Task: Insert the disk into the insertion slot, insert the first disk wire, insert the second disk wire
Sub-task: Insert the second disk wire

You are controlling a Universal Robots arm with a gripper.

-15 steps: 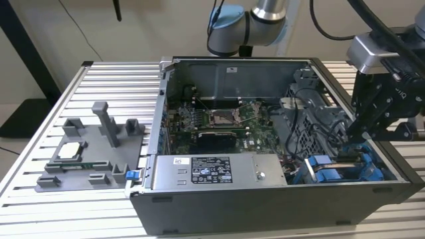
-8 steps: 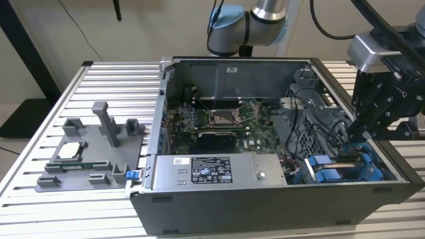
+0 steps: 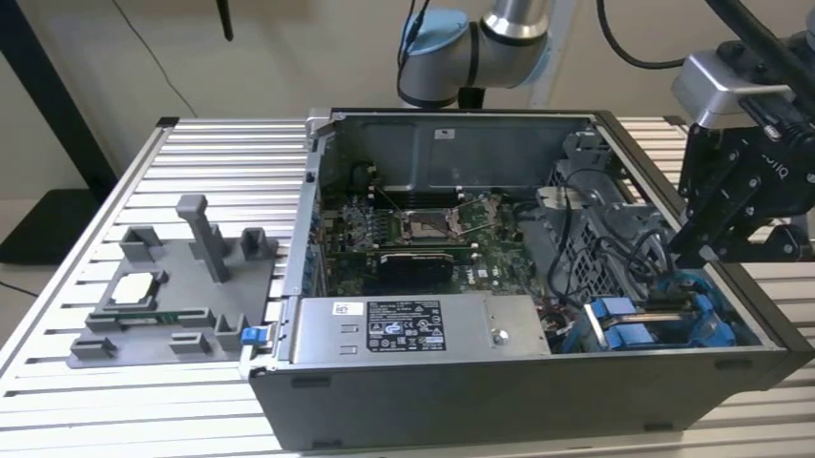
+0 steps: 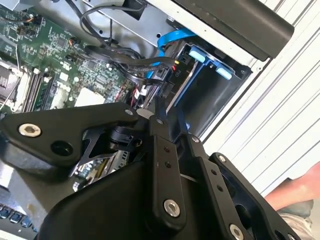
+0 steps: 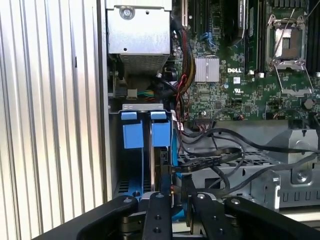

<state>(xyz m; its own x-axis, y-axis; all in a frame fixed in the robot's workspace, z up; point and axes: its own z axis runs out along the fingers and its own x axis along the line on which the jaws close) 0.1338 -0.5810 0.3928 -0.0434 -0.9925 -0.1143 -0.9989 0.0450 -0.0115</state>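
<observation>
— Disk (image 5: 161, 165) location? It sits upright in the insertion slot (image 5: 131, 150), at the case (image 3: 510, 391) corner beside the grey power-supply box (image 3: 421, 327), blue tabs showing.

— And the claw?

— Gripper (image 5: 175, 197) hangs just over the drive's cabled edge — black fingers (image 5: 159, 212) drawn near each other around a dark connector (image 4: 161, 75), though whether they actually pinch it I cannot tell.

— Cables?

— Black wires (image 5: 220, 150) and a blue one (image 4: 172, 37) run from the motherboard (image 5: 240, 75) side toward the bay.
</observation>
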